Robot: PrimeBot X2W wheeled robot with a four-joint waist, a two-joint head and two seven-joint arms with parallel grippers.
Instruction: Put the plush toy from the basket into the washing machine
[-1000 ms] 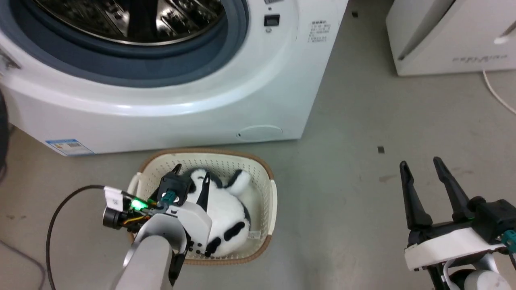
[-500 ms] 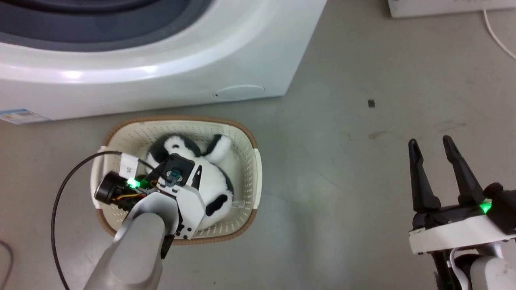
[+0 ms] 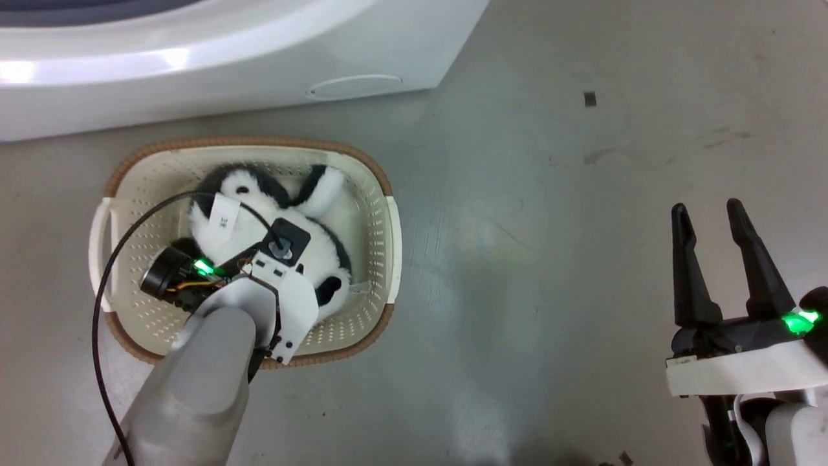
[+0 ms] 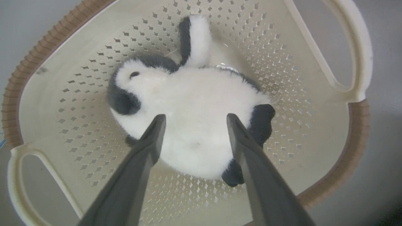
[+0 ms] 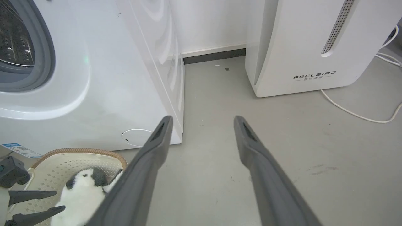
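Two grippers are in view, both spread. My left gripper (image 4: 195,116) points down into the basket (image 3: 259,144), its fingers wide apart over the white body of the plush toy (image 4: 194,94). I can't tell if the tips touch the fur.

The toy lies on the basket bottom, with one black-and-white limb reaching toward the wall. In the head view my own left wrist and its black cable (image 3: 97,304) cover much of the toy. A small white tag (image 3: 224,217) on the cable has a mark I can't read.

The basket sits just in front of the washing machine (image 3: 194,58), with a strip of grey floor (image 3: 550,259) between them. The machine is cut off at the top of the head view. The right wrist view catches part of the steel drum (image 5: 15,34), a round flap (image 5: 132,138) low on the front, and a blue sticker (image 5: 20,150) too small to read.

Further right there is a dark speck (image 3: 589,98) on the floor. My right gripper (image 3: 706,206) hovers well apart from the basket, fingers spread, gripping nothing.

At far right stands a white appliance (image 5: 298,47) reading FEELBIRD. The smaller line under that is unreadable. A white cord (image 5: 351,114) lies beside it.
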